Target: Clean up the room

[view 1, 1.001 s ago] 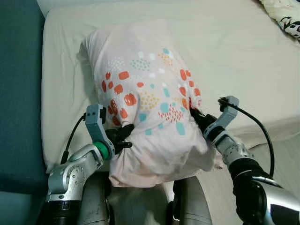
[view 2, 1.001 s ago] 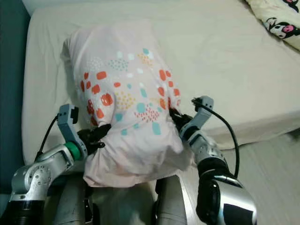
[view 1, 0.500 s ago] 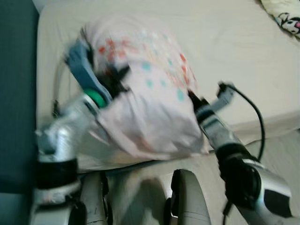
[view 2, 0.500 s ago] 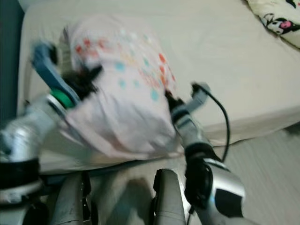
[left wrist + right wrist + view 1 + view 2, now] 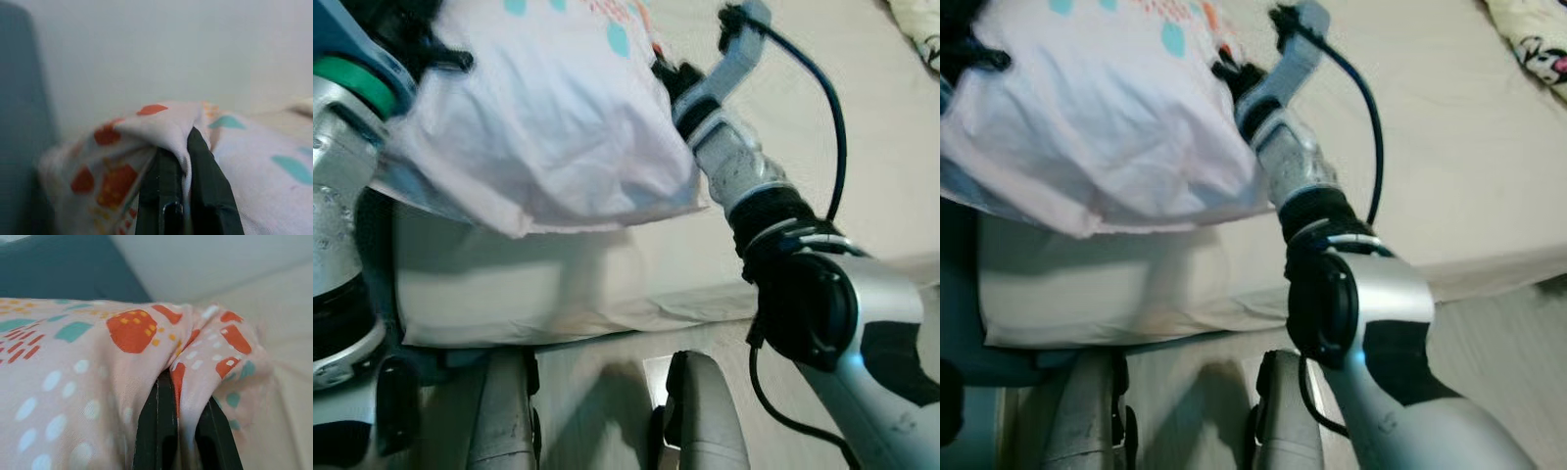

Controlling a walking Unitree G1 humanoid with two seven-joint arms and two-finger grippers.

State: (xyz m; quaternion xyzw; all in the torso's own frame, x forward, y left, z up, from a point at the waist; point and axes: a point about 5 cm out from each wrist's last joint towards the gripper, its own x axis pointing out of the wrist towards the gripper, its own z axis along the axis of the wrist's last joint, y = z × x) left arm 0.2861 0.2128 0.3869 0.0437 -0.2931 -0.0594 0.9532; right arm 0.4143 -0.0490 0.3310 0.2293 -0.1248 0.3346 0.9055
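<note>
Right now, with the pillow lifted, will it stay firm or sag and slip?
The pillow likely sags: its middle bulges low between the left hand and right hand. Each hand pinches only a fold of the case, so the fabric could slip. It seems light.

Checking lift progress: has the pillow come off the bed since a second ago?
Yes. The pillow, pinched by both hands, now hangs above the mattress edge; earlier it rested on it.

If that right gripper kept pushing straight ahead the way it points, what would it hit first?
The pillow itself: the right gripper already has its fingers pinched on a fold of the patterned cover, so more of that pillow lies directly ahead.
</note>
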